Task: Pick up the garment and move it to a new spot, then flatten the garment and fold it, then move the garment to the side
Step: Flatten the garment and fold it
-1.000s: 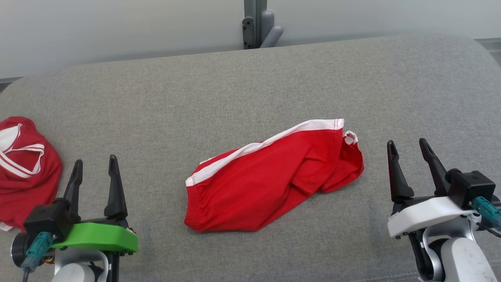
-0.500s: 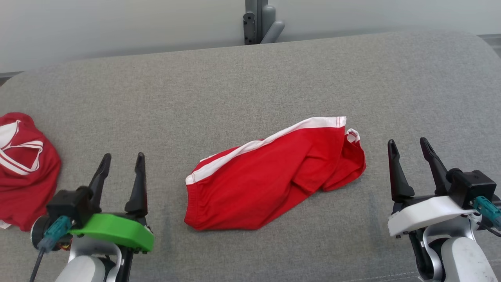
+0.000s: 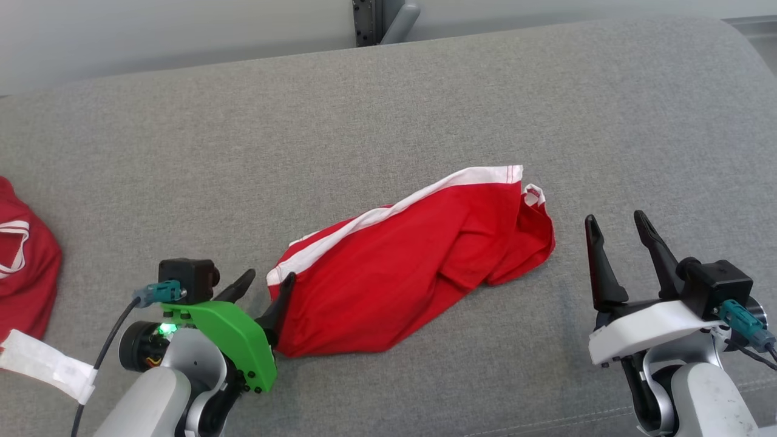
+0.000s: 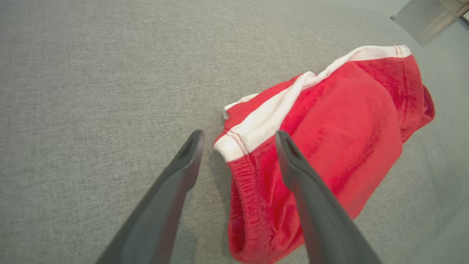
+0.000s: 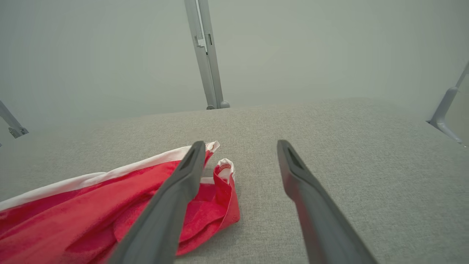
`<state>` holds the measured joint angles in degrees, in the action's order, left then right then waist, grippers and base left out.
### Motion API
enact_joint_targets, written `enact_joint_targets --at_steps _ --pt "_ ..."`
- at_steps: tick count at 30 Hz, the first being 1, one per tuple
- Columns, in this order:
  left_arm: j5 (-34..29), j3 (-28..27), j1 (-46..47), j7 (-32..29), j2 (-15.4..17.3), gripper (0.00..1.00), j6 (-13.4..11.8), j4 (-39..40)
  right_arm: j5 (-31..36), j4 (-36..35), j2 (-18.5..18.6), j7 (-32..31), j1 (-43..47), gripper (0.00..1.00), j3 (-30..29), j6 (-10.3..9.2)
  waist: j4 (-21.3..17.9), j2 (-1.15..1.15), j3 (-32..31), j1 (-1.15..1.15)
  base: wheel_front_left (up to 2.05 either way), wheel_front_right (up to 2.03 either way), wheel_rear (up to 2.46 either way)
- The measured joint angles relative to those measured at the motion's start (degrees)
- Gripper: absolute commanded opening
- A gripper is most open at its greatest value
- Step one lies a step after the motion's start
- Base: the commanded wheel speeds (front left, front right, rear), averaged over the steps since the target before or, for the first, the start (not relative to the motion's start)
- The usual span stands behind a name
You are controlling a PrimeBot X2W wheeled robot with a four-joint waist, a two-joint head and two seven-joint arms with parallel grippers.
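In the head view, the garment (image 3: 413, 267), red with a white band, lay crumpled near the middle of the grey fabric-covered desk (image 3: 388, 109), not lifted. The left tool (image 3: 267, 284) stood at the garment's near-left corner with its fingers spread. The right tool (image 3: 614, 226) was also spread and empty, just beside the garment's right end and not touching it. A second red garment (image 3: 24, 267) lay at the left edge, well apart. In the left wrist view, the spread fingers straddled the corner where the white band (image 4: 256, 128) met the gathered red hem. One finger was over bare desk and the other over red cloth. Whether either tip touched the fabric could not be determined. In the right wrist view, the crumpled right end of the garment showed behind the left finger and partly between the spread fingers, with bare desk in the rest of the gap and beyond. By this evidence, the step in hand was the first pick-up, at the approach stage, and no grip had been made. The next move would call for lowering the left tool onto the corner and pressing its fingers together on the band. The right tool would probably need to reach the opposite end.
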<state>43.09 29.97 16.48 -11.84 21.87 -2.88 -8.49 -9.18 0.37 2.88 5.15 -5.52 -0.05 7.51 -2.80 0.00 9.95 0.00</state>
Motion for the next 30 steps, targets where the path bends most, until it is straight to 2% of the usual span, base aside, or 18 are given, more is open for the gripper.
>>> enact_joint_targets --at_steps 7,8,9,10,12,15,19,30 --pt "2.78 -0.51 0.08 -1.22 -0.81 1.0 0.83 -2.92 -0.05 0.54 0.0 0.49 -0.47 1.0 -0.19 0.0 -0.76 0.0 1.36 0.0 0.0 0.0 0.0" --pt "3.08 -0.49 0.19 -1.37 -0.83 0.87 0.91 -3.16 -0.05 0.55 0.0 0.49 -0.58 1.0 -0.19 0.0 -0.78 0.0 1.53 0.0 0.0 0.0 0.0" --pt "3.23 -0.52 0.3 -1.47 -0.91 0.61 1.12 -3.38 -0.08 0.59 0.0 0.51 -0.68 1.0 -0.2 0.0 -0.77 0.0 1.68 0.0 0.0 0.0 0.0" --pt "3.55 -0.7 0.38 -1.16 -1.09 0.45 1.41 -3.58 -0.18 0.63 0.0 0.52 -0.71 1.0 -0.2 0.0 -0.75 0.0 1.81 0.0 0.0 0.0 0.0" --pt "3.67 -0.8 0.68 -0.91 -1.29 0.0 1.9 -3.86 -0.21 0.66 0.0 0.52 -0.86 1.0 -0.21 0.0 -0.68 0.0 2.07 0.0 0.0 0.0 0.0" --pt "4.35 -0.85 0.87 -0.42 -1.62 0.0 2.88 -4.25 -0.22 0.86 -0.01 0.57 -1.62 1.0 -0.33 0.0 -0.48 0.0 2.35 0.0 0.0 0.0 0.0" --pt "4.17 -0.79 1.43 0.09 -1.6 0.0 2.97 -4.63 -0.24 1.78 0.14 0.55 -3.19 1.0 -0.74 0.0 -0.25 0.0 2.64 0.0 0.0 0.0 0.0" --pt "2.79 0.12 4.58 1.19 -2.2 0.0 3.65 -4.66 -1.2 9.36 4.08 0.14 -12.62 1.0 2.04 0.0 2.42 0.0 5.31 0.0 0.0 0.0 0.0"
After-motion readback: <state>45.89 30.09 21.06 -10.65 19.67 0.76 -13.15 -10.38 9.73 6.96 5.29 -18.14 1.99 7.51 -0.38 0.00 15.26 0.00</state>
